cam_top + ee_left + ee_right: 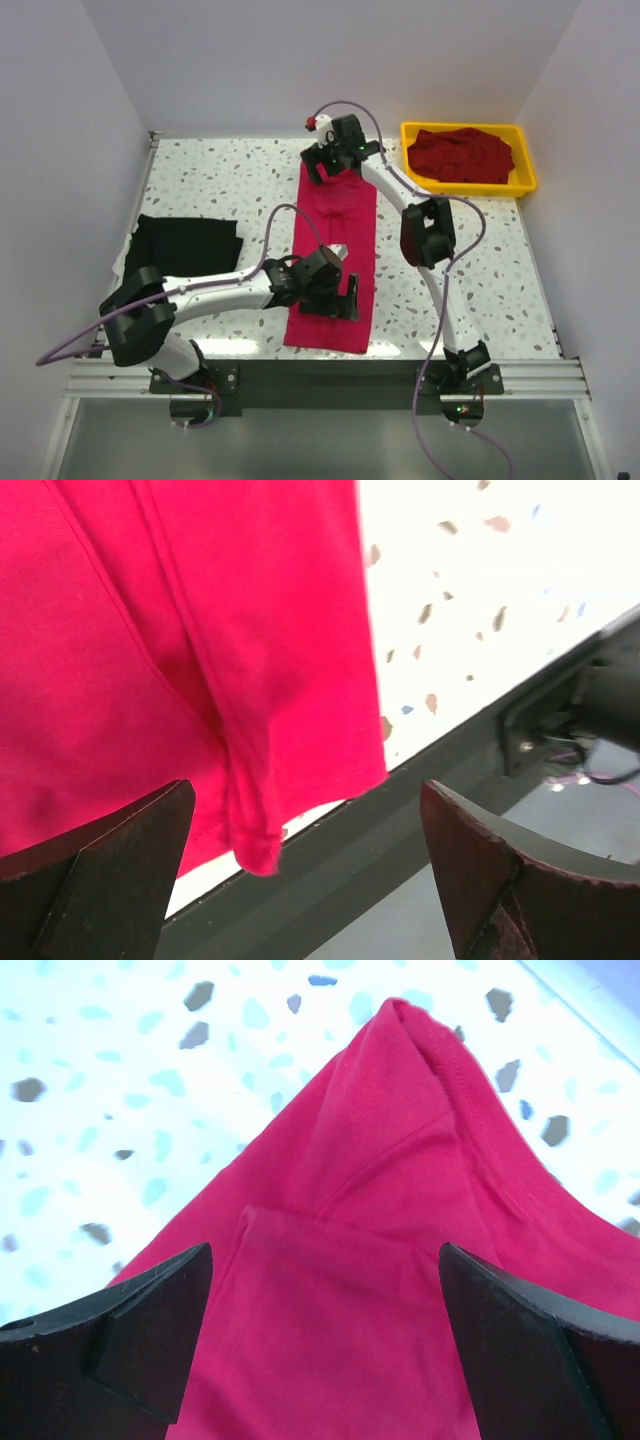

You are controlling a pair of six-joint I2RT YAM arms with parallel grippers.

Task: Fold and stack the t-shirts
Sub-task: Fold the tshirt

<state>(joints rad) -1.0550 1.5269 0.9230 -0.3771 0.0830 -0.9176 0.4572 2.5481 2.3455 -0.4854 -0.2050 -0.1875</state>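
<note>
Looking at the pink-red t-shirt [335,215], we find it laid out as a long narrow strip down the middle of the table [220,180]. Its near end reaches the front edge, and one corner seems to droop just past it. The left gripper [338,300] hovers over that near end with its jaws wide apart and nothing between them. The right gripper [338,160] hangs over the far end, equally spread and empty. The black t-shirt [190,245] lies flat at the left side of the table. The maroon t-shirt [462,152] sits crumpled in the yellow tray [522,132].

We judge the pink-red cloth light, limp and in no way fragile. It will sag between any two holds and keep no shape of its own. It already lies in layers, and in the right wrist view a folded flap shows on top, so a shallow pinch could lift only the upper ply and undo the fold. We would bite through the full thickness at the corners of each end, where the stitched hems give the pads some bulk. Both ends should rise together, so the middle does not drag or twist on the smooth tabletop.
</note>
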